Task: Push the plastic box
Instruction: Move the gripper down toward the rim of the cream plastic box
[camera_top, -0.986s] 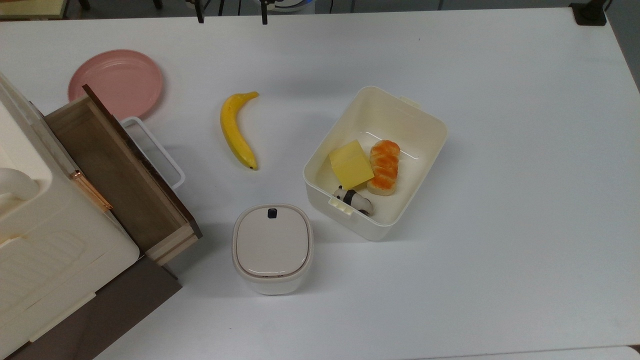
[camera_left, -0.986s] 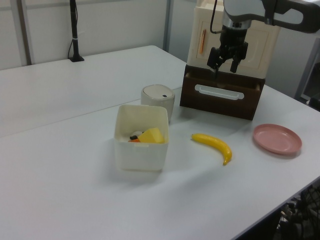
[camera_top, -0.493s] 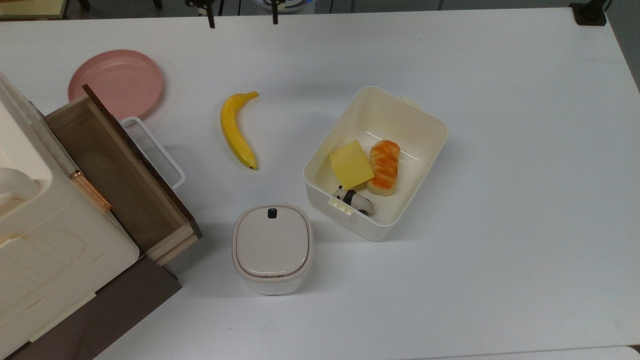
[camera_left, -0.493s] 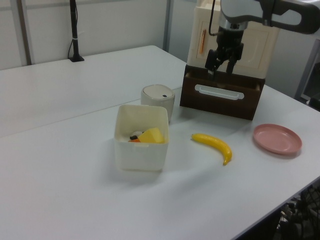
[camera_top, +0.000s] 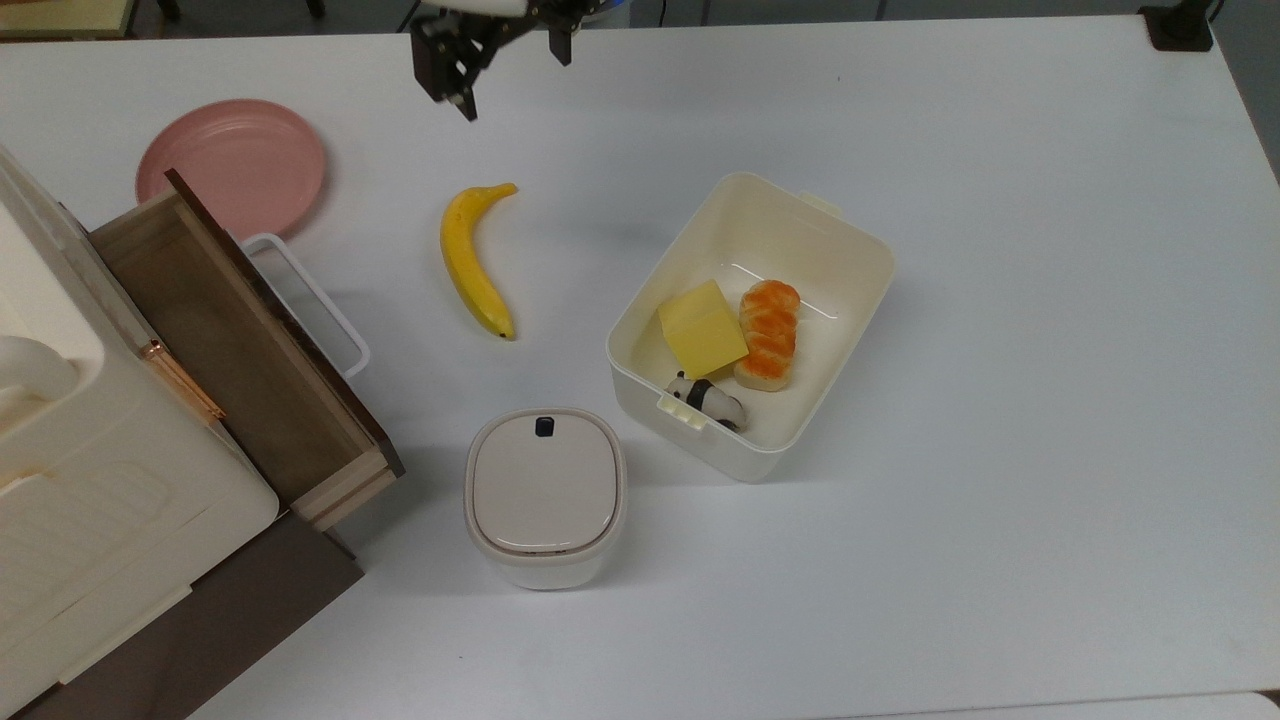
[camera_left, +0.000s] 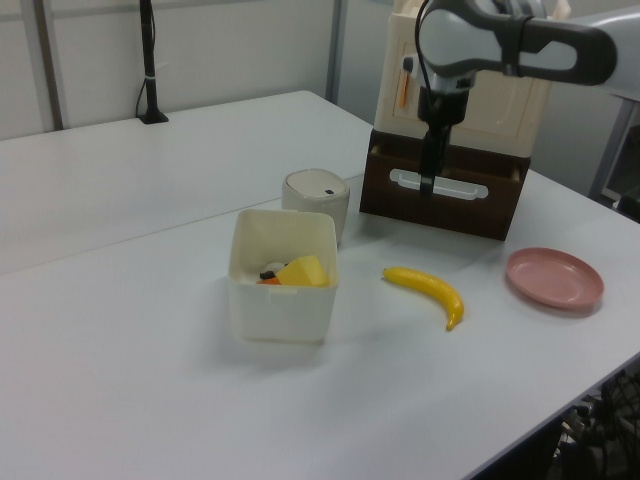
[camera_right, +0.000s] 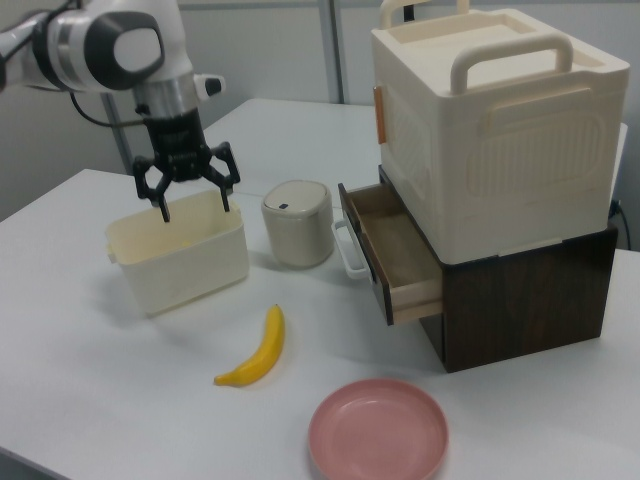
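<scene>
The plastic box (camera_top: 775, 225) is a cream-white lidless tub lying at an angle right of the table's middle, also seen from the left (camera_left: 283, 310) and the right (camera_right: 185, 265). In it lie a yellow block (camera_top: 702, 328), an orange bread piece (camera_top: 769, 333) and a small panda figure (camera_top: 706, 398). My gripper (camera_top: 515, 85) hangs open and empty in the air near the top view's upper edge, up and left of the box and apart from it. In the right view the gripper (camera_right: 196, 210) overlaps the box's rim, fingers pointing down. In the left view the gripper (camera_left: 428, 188) is seen edge-on.
A banana (camera_top: 472, 262) lies left of the box. A white bin with a beige lid (camera_top: 545, 495) stands near the box's lower-left corner. A pink plate (camera_top: 232, 165) sits at the far left. An open wooden drawer (camera_top: 240, 340) juts out under a big cream crate (camera_right: 490, 130).
The gripper has come further into the top view, lower and toward the box, and has turned at the wrist. The box and other objects have not moved.
</scene>
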